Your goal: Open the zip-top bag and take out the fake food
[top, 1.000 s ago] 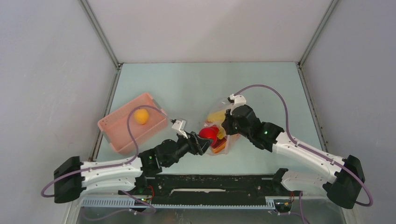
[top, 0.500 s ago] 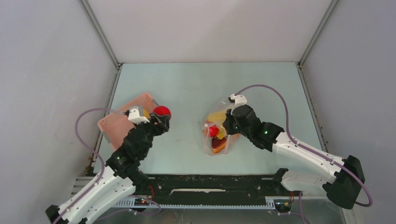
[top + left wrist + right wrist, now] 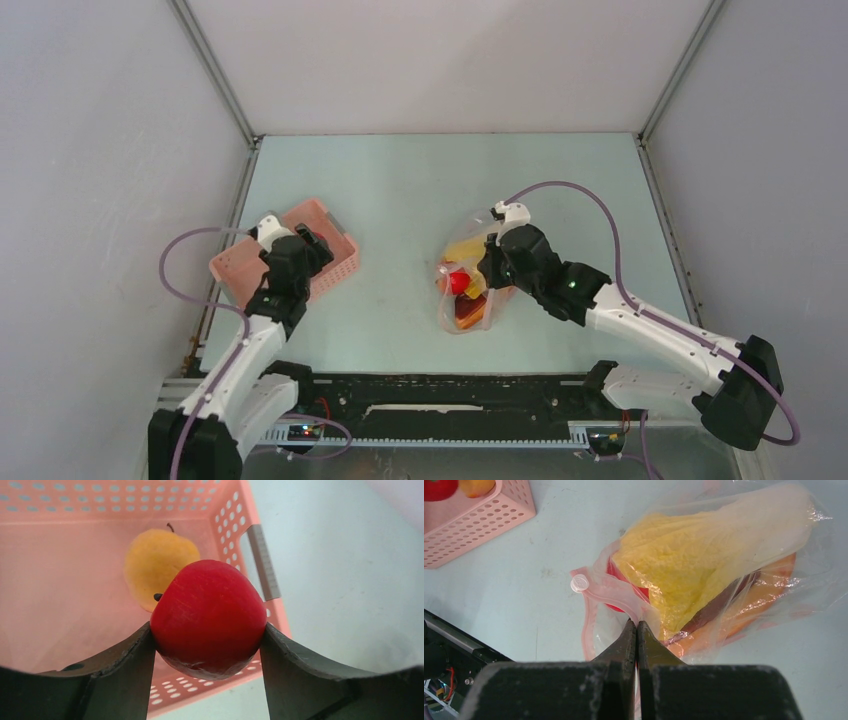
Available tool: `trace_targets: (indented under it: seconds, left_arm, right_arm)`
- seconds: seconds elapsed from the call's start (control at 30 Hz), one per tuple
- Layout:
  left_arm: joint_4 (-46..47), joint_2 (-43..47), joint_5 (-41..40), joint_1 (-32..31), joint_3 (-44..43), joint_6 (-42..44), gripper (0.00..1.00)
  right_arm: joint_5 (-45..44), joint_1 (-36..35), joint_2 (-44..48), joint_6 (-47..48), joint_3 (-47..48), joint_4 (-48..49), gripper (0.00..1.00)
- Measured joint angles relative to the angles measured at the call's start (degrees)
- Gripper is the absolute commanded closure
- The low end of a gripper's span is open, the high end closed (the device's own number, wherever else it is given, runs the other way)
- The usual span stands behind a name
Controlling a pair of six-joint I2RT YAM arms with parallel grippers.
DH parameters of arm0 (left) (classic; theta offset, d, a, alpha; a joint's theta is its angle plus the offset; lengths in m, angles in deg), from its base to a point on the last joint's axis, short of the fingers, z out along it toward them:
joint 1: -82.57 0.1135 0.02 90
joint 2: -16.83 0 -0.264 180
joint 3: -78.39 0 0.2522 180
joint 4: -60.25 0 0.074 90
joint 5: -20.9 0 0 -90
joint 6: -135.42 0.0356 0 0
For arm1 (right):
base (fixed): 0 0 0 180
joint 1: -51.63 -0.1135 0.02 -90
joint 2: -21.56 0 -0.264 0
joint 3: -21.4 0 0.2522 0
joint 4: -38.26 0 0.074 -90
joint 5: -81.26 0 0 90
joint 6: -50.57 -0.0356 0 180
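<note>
Left pincer clamping red fruit over pink basket, right pincer pinching zip-top bag edge

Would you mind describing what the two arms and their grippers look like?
Both the left arm and the right arm have white links with black joints, and a mauve cable loops along each. The left gripper and the right gripper have dark grey fingers that taper to the tips, with a small white block by each wrist.
</note>
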Motion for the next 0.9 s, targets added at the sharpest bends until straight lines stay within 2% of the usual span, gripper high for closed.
trace_targets:
  seconds: [0.07, 0.13, 0.4, 0.43, 0.9]
  left_arm:
    - [1.60, -4.57, 2.10, 1.62, 0.20, -0.44, 0.59]
    - [2.84, -7.41, 3.61, 2.54, 0.20, -0.55, 0.50]
    - [6.62, -13.60, 8.07, 4.20, 0.20, -0.55, 0.03]
    - [6.91, -13.51, 8.50, 4.22, 0.20, -0.59, 0.00]
    - [6.05, -2.34, 9.42, 4.33, 0.28, -5.49, 0.00]
  right_arm:
    - [0.02, 0.02, 0.13, 0.00, 0.00, -0.17, 1.00]
    - [0.02, 0.04, 0.24, 0.00, 0.00, -0.20, 1.00]
    - [0.04, 0.04, 0.28, 0.00, 0.00, -0.26, 1.00]
    - [0.04, 0.04, 0.28, 0.00, 0.00, -0.26, 1.00]
    - [0.33, 0.02, 0.28, 0.00, 0.00, -0.24, 1.00]
